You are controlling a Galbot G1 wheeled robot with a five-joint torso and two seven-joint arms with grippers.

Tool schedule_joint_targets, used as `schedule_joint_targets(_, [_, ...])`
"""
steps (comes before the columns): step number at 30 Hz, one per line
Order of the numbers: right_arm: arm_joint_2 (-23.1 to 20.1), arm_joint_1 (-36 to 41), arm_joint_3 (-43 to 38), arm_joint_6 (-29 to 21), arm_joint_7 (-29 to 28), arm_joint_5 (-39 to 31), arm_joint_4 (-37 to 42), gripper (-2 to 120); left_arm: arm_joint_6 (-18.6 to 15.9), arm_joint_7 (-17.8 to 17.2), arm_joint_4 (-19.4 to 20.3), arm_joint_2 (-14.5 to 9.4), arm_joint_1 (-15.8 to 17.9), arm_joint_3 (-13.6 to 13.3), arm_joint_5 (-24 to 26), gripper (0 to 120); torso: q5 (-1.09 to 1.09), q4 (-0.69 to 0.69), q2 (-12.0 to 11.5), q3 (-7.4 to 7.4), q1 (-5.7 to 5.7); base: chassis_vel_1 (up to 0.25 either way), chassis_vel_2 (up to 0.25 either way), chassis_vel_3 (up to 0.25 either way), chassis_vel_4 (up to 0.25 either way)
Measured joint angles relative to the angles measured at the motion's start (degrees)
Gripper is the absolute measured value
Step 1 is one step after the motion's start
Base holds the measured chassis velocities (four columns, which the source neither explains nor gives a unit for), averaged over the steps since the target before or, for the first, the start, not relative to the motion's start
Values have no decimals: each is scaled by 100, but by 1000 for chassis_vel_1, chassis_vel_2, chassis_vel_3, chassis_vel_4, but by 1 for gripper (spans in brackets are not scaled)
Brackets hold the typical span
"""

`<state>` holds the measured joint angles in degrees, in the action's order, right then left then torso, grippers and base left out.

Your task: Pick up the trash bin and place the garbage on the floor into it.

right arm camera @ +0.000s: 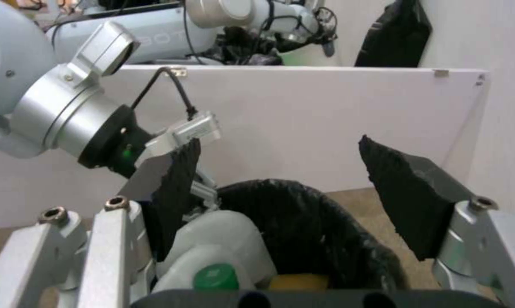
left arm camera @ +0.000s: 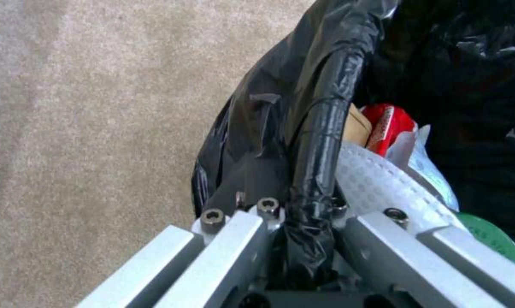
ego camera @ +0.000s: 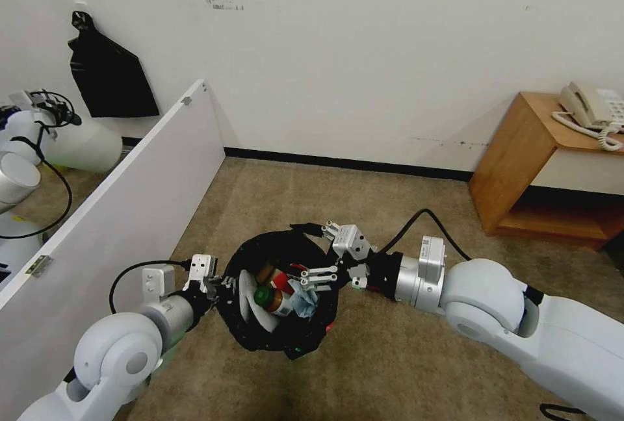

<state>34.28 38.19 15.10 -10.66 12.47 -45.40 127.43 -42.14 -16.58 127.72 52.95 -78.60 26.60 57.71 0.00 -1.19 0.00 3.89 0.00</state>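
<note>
Left gripper pinches bag-wrapped rim of trash bin, which you hold above floor, in front of you. Right gripper hovers over bin mouth, jaws spread wide, nothing between pads. Garbage piled inside: bottle, slipper, can, mask. Keep left pinch firm, bin level. Lift right gripper straight up, clear of liner, before swinging away.

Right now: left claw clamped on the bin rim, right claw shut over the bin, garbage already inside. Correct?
One error: the right claw is open, not shut. The right wrist view shows its pads spread wide over the trash bin. The rest stands: the left claw is clamped on the bag-covered rim, and garbage lies inside.
</note>
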Motion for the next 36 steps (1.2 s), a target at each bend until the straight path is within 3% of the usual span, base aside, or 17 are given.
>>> schedule_joint_targets(14, [-229,168,-388,114,-183,-183,-73,73,0,8,-46,46,-13,32,-84,0,0,0,0,0,0,0,0,0,0])
schedule_joint_targets(21, [-308,578,-854,247,-333,-163,-374,73,0,5,-108,208,-7,103,-324,0,1,-1,0,0,0,0,0,0,0])
schedule_joint_targets(36, [-22,1070,-1265,352,-715,4,-1185,90,1,125,-154,338,-24,266,-644,0,0,0,0,0,0,0,0,0,0])
